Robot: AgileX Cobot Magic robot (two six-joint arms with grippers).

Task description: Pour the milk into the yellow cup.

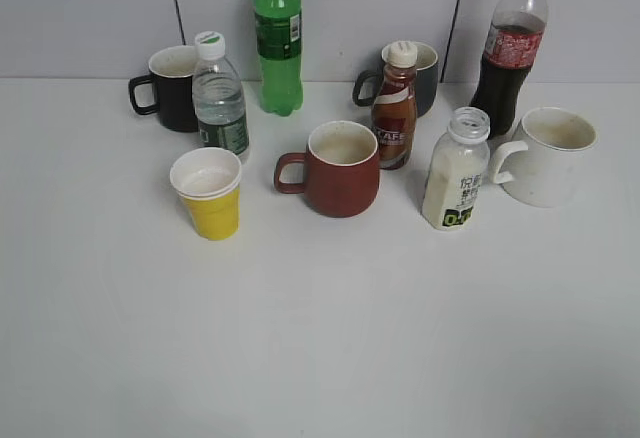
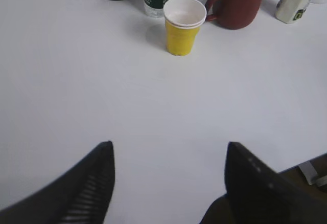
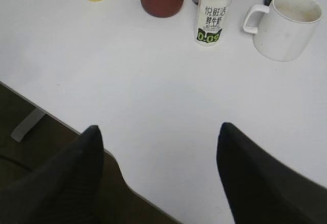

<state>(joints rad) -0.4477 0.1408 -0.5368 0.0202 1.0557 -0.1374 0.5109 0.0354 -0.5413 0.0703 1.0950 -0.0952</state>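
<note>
White liquid fills the milk (image 1: 455,172); the yellow cup (image 1: 210,194) stands upright.

The yellow cup (image 1: 208,192) stands left on the counter (image 1: 320,338); the milk (image 1: 456,171) stands right, a handled mug (image 1: 338,169) between them.

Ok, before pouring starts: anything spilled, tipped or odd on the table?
Nothing spilled or tipped. The milk stands upright, already capless, unlike the capped coffee bottle. The yellow cup stands upright.
</note>
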